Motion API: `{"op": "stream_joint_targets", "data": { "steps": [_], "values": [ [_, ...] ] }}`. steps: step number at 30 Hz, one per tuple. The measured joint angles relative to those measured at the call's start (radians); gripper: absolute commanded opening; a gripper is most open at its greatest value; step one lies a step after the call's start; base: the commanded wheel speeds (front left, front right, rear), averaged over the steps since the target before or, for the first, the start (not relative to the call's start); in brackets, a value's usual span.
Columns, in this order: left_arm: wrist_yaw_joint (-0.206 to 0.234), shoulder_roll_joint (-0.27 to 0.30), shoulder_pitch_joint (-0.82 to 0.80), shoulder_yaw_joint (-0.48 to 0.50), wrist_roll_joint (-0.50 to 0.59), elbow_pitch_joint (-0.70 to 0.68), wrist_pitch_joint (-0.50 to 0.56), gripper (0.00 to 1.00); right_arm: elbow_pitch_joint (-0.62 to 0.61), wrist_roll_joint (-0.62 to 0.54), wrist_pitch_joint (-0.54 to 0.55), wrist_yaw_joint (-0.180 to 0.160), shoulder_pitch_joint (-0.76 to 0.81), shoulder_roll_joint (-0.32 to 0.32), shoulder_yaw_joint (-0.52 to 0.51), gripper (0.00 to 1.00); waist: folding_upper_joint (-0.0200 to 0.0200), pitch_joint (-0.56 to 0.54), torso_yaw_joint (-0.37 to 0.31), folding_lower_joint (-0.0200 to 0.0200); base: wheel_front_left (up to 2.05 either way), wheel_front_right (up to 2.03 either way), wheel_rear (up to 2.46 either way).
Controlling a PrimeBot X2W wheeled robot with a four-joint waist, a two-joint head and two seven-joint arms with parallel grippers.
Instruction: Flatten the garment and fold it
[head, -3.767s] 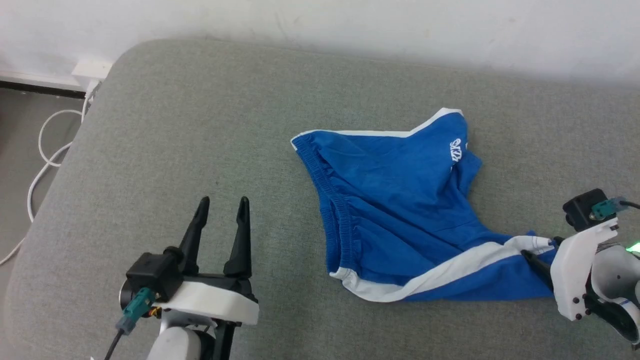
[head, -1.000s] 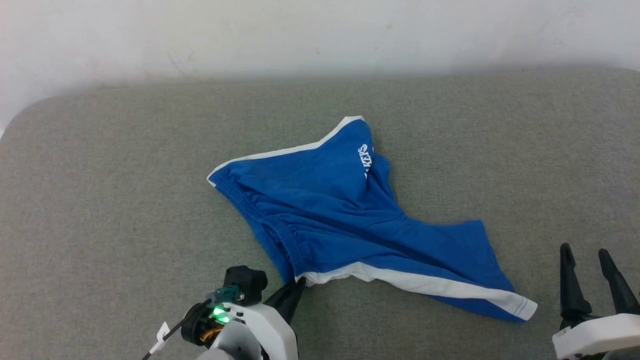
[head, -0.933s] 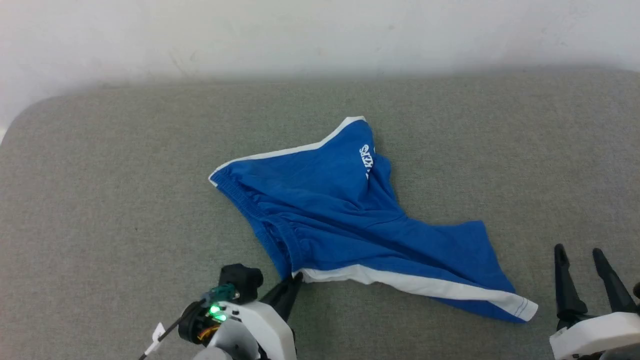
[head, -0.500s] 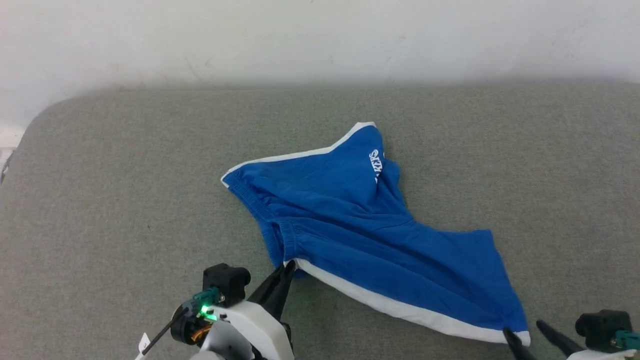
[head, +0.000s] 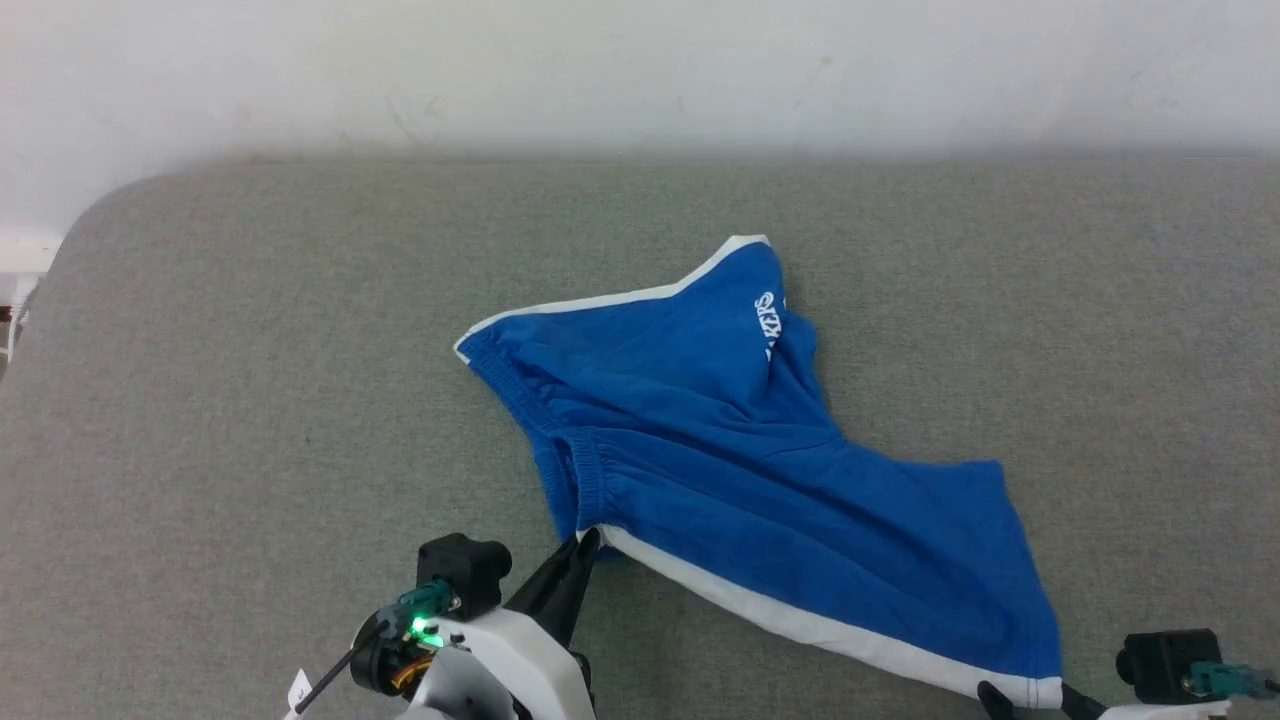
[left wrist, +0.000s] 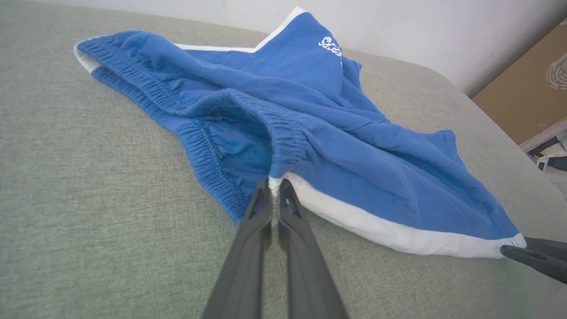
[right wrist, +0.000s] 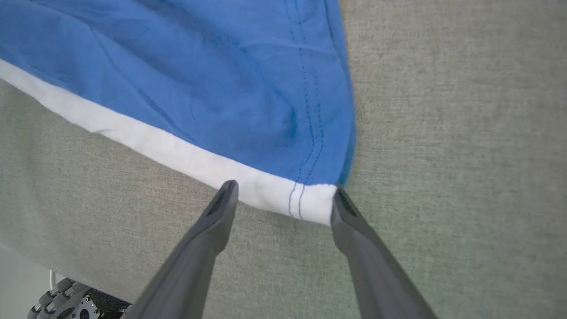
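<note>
A grey fabric-covered surface (head: 250, 400) with a rounded far-left corner runs up to a plain white wall (head: 600, 70). In the left wrist view a brown cardboard box (left wrist: 531, 88) stands beyond the surface's right end.

The blue shorts (head: 720, 440) lie on the surface, from its middle toward the near right, partly spread and wrinkled. The gathered waistband (head: 545, 410) forms their left edge, running from a far-left corner down to a near corner. One leg points toward the wall, white-trimmed and bearing small white lettering (head: 768, 325). The other leg stretches to the near right, with a white side stripe (head: 800, 625) along its near edge.

The left claw (left wrist: 274, 190) is pinched together on the near end of the waistband, just where the white stripe begins, and lifts that bit of cloth slightly off the surface.

The right claw (right wrist: 283, 192) stands with its fingers apart at the near-right corner of the leg. One tip is on each side of the white hem corner, holding nothing.
</note>
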Motion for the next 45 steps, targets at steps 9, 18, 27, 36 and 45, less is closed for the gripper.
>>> {"op": "stream_joint_targets", "data": {
  "steps": [9, 18, 27, 36, 45],
  "values": [
    [0.000, 0.001, 0.000, -0.007, -0.006, 0.013, -0.005, 0.00, 0.037, -0.015, 0.005, 0.000, -0.014, -0.006, 0.029, 0.00, 0.0000, 0.005, 0.006, 0.0000, 0.00, 0.00, 0.00],
    [0.000, 0.013, 0.000, -0.002, -0.020, 0.006, -0.007, 0.00, -0.004, 0.007, -0.115, 0.000, -0.059, -0.077, 0.048, 0.00, 0.0000, -0.036, 0.000, 0.0000, 0.00, 0.00, 0.00],
    [-0.002, 0.094, -0.032, 0.035, -0.025, -0.192, 0.021, 0.00, -0.128, 0.137, -0.247, 0.000, -0.167, -0.227, 0.013, 0.00, 0.0000, -0.092, 0.000, 0.0000, 0.00, 0.00, 0.00],
    [-0.001, 0.165, -0.185, 0.077, -0.015, -0.434, 0.146, 0.00, -0.232, 0.185, -0.277, 0.000, -0.366, -0.349, -0.001, 0.00, 0.0000, -0.117, 0.007, -0.0001, 0.00, 0.00, 0.00],
    [0.009, 0.171, -0.361, 0.136, -0.043, -0.542, 0.224, 0.00, -0.267, 0.192, -0.203, 0.000, -0.578, -0.402, 0.000, 0.00, 0.0000, -0.124, -0.009, 0.0000, 0.00, 0.00, 0.00]
  ]
}}
